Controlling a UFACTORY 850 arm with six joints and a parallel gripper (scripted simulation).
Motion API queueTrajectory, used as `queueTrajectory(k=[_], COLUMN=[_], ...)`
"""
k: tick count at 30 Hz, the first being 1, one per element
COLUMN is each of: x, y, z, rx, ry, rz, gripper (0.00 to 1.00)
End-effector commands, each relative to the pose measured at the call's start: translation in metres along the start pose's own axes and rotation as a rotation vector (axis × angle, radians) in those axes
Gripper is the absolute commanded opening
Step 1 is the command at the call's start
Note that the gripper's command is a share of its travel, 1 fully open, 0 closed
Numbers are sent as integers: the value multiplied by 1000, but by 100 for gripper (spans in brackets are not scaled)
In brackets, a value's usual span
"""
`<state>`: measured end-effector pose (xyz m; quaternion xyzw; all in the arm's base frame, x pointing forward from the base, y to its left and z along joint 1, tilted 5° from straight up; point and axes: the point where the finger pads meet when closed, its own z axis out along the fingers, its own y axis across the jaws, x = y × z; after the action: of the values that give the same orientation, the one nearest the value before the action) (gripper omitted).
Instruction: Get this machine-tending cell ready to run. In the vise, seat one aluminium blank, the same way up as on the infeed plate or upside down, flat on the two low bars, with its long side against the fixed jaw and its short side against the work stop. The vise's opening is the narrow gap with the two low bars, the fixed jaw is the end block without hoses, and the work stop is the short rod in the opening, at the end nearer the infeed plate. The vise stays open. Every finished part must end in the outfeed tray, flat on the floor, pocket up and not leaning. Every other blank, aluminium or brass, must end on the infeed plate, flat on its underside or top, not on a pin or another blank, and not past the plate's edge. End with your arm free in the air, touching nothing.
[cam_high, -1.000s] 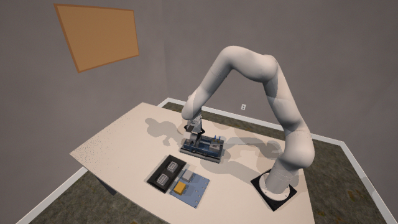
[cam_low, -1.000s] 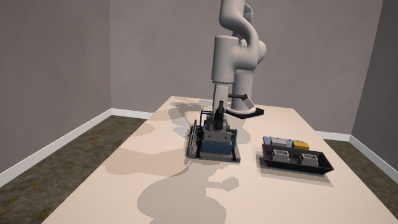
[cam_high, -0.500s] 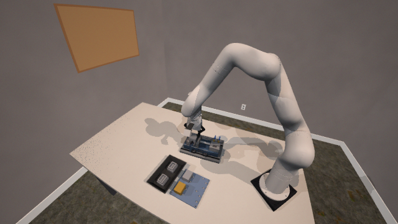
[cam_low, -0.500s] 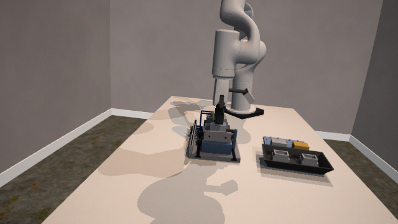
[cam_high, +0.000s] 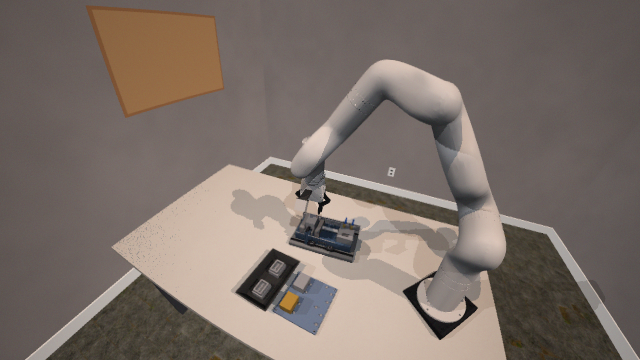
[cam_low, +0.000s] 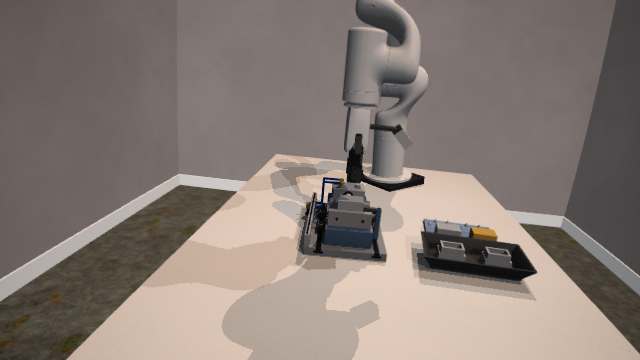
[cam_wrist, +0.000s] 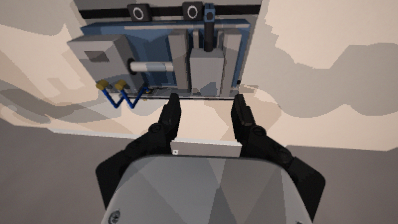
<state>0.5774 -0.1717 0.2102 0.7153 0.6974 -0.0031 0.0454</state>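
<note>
Blank (cam_wrist: 206, 70) sits in vise (cam_wrist: 150, 47) opening, two parts (cam_high: 268, 279) in tray (cam_high: 248, 280) at 7 o'clock of vise, grey and brass blanks (cam_high: 289, 302) on plate (cam_high: 320, 305); hand (cam_wrist: 206, 116) spread, empty, lifted above vise, so task looks near done.

The top view looks steeply down from high up and well back, taking in the whole table (cam_high: 200, 220), the arm and two walls. The exterior view sits low beyond the table's far end and faces the arm's base (cam_low: 415, 179) across the vise (cam_low: 345, 220), which both share. The wrist view looks down past the fingers, seemingly from just above the vise (cam_wrist: 165, 55).
</note>
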Motion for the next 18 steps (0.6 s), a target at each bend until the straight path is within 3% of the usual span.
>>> queueTrajectory(k=[1, 12, 13, 18], x=[0, 0, 0, 0], y=[1, 1, 1, 1], z=[-10, -18, -18, -18], rx=[-2, -2, -2, -2], ry=[0, 0, 0, 0], rz=[0, 0, 0, 0], gripper=[69, 69, 0, 0])
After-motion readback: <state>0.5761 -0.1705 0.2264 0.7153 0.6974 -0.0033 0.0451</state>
